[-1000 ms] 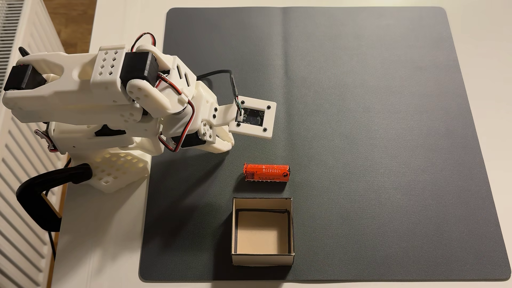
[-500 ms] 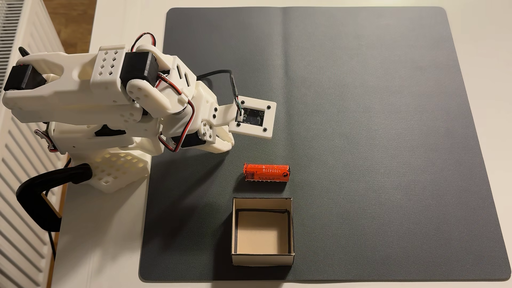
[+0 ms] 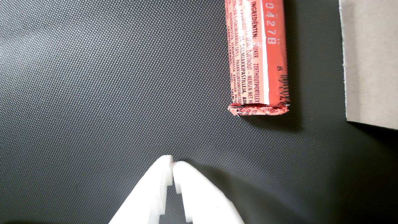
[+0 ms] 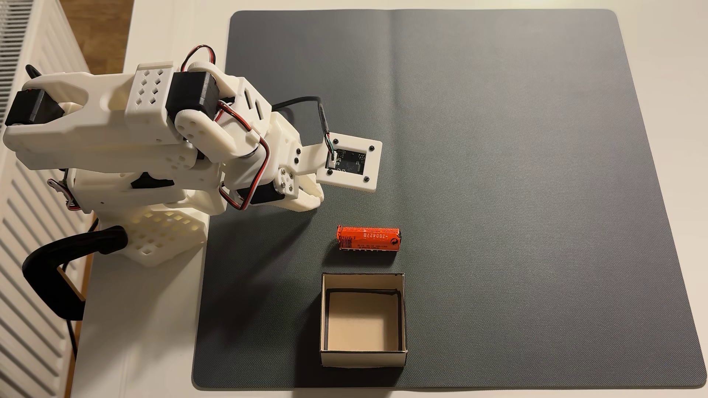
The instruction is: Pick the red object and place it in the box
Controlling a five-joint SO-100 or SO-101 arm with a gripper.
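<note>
On mat [image 4: 498, 153]: red object [image 3: 256, 59] lies apart from empty, closed jaws.

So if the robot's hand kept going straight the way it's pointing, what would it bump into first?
Probably just the gray mat. The shut hand points past the left side of the red object, though depth is hard to judge.

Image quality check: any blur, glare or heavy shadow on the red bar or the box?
Wrist view: red bar sharp, print legible, mild sheen, shadow to its right; gripper tips slightly soft. Fixed view: even warm light, red bar and box crisp, arm shadow on mat at lower left.
</note>
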